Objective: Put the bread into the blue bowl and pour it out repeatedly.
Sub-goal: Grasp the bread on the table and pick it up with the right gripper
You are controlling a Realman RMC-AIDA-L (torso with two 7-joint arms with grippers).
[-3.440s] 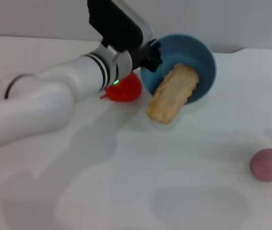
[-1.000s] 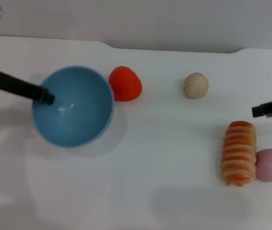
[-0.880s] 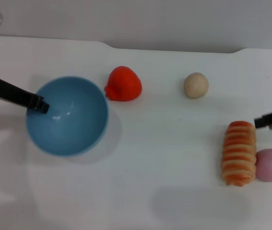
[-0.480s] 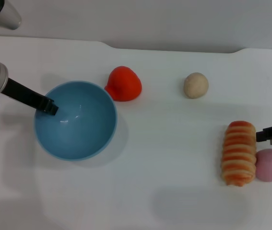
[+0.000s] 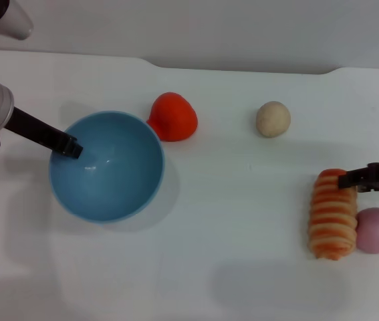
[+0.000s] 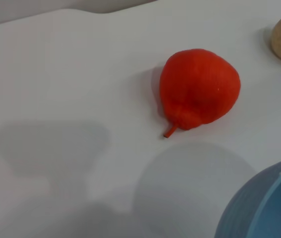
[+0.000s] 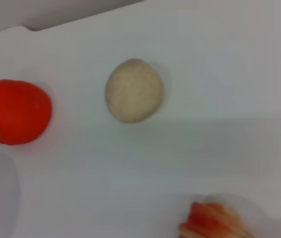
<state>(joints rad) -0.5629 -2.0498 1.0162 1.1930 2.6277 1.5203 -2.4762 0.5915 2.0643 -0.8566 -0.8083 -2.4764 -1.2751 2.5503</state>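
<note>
The blue bowl [image 5: 107, 166] stands upright and empty on the left of the white table; part of its rim also shows in the left wrist view [image 6: 265, 208]. My left gripper [image 5: 69, 146] grips the bowl's left rim. The bread [image 5: 333, 214], striped side up, lies at the right of the table, its near end against a pink ball [image 5: 376, 229]. My right gripper [image 5: 347, 178] reaches in from the right edge and sits over the bread's far end. The right wrist view shows only the bread's tip [image 7: 213, 223].
A red fruit toy [image 5: 174, 117] sits just behind and to the right of the bowl, also in the left wrist view [image 6: 199, 91]. A small beige ball [image 5: 273, 119] lies at the back middle, also in the right wrist view [image 7: 134, 90]. The table's far edge runs behind them.
The left gripper brought the bowl from tilted over the table back to upright at the left. The right gripper has moved left onto the bread's far end.
</note>
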